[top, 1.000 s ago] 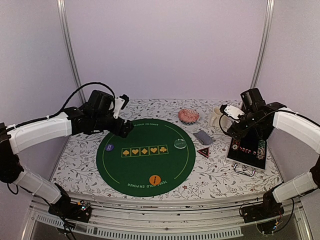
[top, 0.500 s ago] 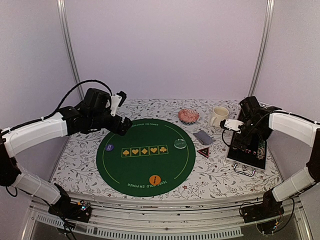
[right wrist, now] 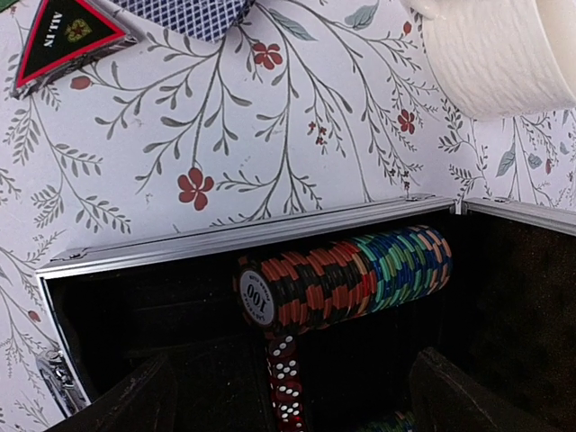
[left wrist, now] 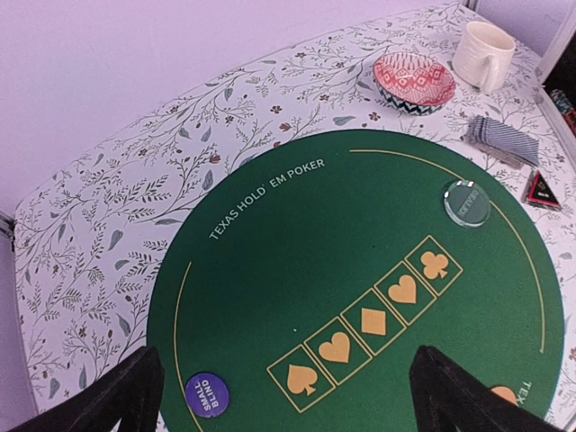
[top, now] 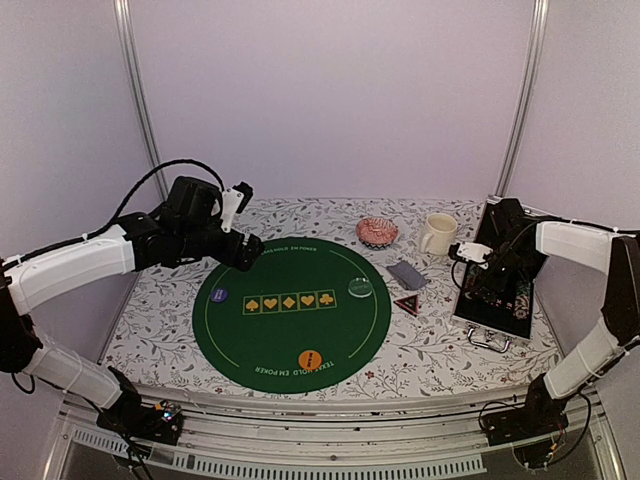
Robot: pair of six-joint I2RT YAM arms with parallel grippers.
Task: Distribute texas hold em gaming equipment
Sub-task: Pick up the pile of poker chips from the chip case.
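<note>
**A:** How is the right gripper (right wrist: 290,358) held?

**B:** Its fingers are spread wide and nothing is pinched. It is hung over the open case (right wrist: 243,238) at the right of the overhead view. It is pointed at the chip row (right wrist: 346,279), which is laid on its side along the case's wall. This placing is judged to be for chips to be lifted out next.

**A:** And the left gripper (top: 252,255)?

**B:** It is likewise spread and empty, and is held above the upper left of the green mat (top: 290,335), where nothing is touched. It is probably parked there until something is to be passed across.

**A:** Where is the rest of the equipment?

**B:** The blue button (left wrist: 206,394) is set at the mat's left edge, the pale-green button (left wrist: 466,202) at its right and the orange button (top: 310,358) at its lower edge, so seats appear to be marked. The cards (top: 407,273) and the triangular marker (top: 407,304) are left off the mat, between it and the case, and are judged undealt.
</note>
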